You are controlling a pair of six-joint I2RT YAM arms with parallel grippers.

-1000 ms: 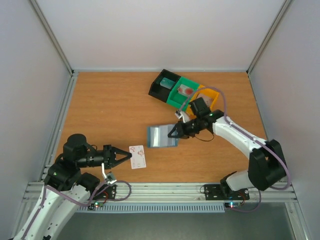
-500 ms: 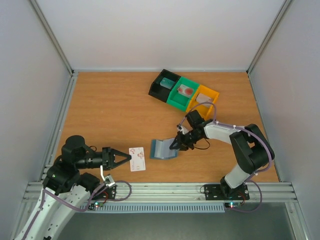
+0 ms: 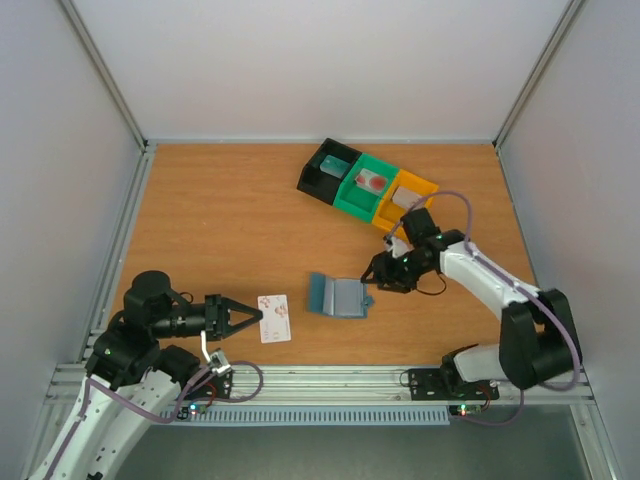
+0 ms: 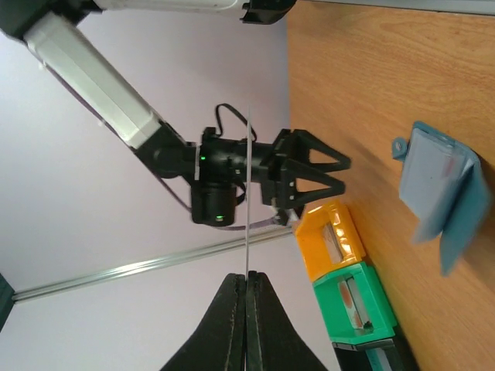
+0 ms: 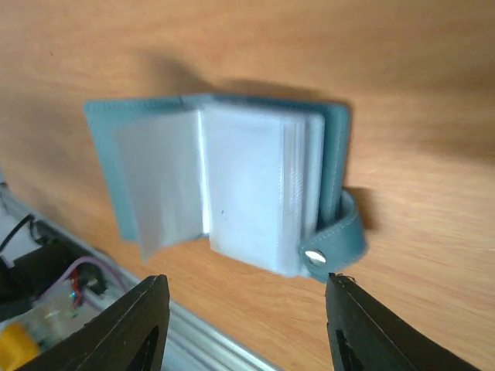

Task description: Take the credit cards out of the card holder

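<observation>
Where the wooden table [image 3: 220, 230] nears its far edge, a row of black, green and orange bins [image 3: 365, 182] sits right of centre. Nearer the arms, the card holder [image 3: 337, 296] lies open on the wood, its clear inner pockets facing up. The right gripper [image 3: 370, 282] hovers at the holder's right end with its jaws spread wide. In the wrist view the holder lies just beyond the fingertips [image 5: 151, 297], which do not grip it, its snap tab [image 5: 340, 236] nearest the right-hand finger. Well to the left, the left gripper [image 3: 256, 319] has its jaws pinched on a pale credit card [image 3: 275, 318].
</observation>
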